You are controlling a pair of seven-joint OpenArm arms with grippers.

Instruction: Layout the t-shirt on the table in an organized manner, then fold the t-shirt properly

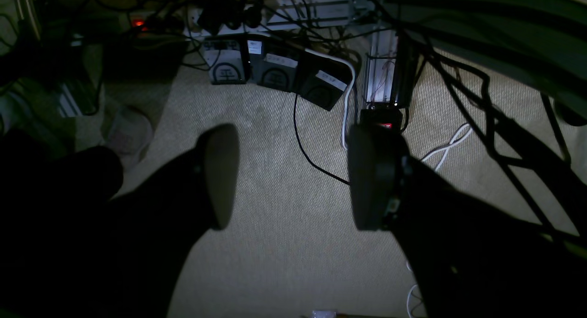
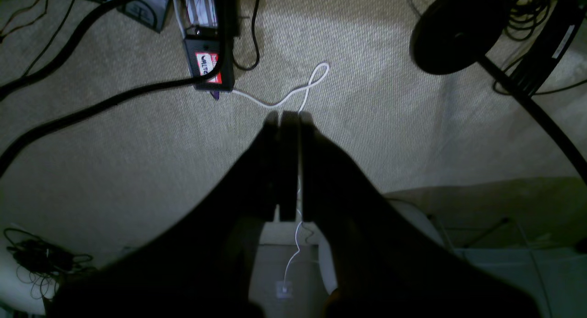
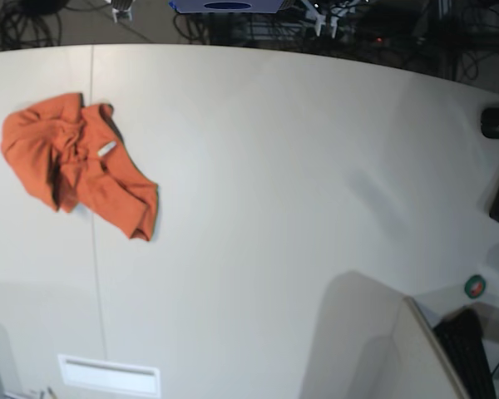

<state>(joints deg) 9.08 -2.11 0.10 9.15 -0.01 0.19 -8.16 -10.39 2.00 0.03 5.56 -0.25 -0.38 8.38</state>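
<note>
The t-shirt lies crumpled near the far left of the table, untouched. Both arms hang off the table above carpet; the left gripper is seen with jaws apart, the right gripper pressed closed, both empty. A bunched grab could be made, several layers lifted together, and spreading spoiled.

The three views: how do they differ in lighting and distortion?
Base view: bright and even, the t-shirt sharp on the table, whose far edge bows from lens distortion. Left wrist view: dim, the open left gripper almost a silhouette over the carpet. Right wrist view: also dark, the shut right gripper black, the carpet lit only in patches.
</note>
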